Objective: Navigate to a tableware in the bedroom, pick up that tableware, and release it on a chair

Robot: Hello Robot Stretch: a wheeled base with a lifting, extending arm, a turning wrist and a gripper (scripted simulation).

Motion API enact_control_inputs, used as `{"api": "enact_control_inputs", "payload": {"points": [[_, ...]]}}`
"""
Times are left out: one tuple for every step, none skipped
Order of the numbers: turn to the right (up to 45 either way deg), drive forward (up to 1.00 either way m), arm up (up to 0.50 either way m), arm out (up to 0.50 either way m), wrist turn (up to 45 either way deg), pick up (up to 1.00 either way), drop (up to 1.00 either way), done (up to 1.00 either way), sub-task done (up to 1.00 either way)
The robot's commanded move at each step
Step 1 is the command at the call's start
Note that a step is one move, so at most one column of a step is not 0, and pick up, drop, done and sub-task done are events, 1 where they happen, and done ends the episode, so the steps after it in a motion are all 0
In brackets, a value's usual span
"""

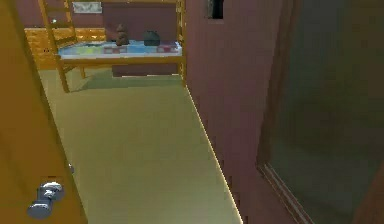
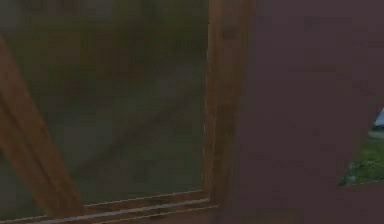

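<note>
Forward view: door knob (image 1: 45, 197) lower left, wooden-framed bed (image 1: 95, 52) beyond, bearing perhaps two dark items (image 1: 118, 37); my hand's state I cannot tell.

Bare floor (image 1: 140, 150) runs ahead between the door (image 1: 25, 120) and wall (image 1: 225, 70) to the bed (image 1: 120, 56).

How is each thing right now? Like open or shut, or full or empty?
Door, standing open at the forward view's left.
Bed, standing at the far end, with things on top.
Dark blobs, sitting on the bed, too small to name.
Wood-framed panel, upright by the dark red wall.
</note>
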Motion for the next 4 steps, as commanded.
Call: {"api": "enact_control_inputs", "payload": {"points": [[0.0,0.45,0.00,0.00,0.0,0.00,0.00,0.00,0.00],[-9.0,0.00,0.00,0.00,0.0,0.00,0.00,0.00,0.00],[0.0,0.40,0.00,0.00,0.0,0.00,0.00,0.00,0.00],[-36.0,0.00,0.00,0.00,0.0,0.00,0.00,0.00,0.00]]}}
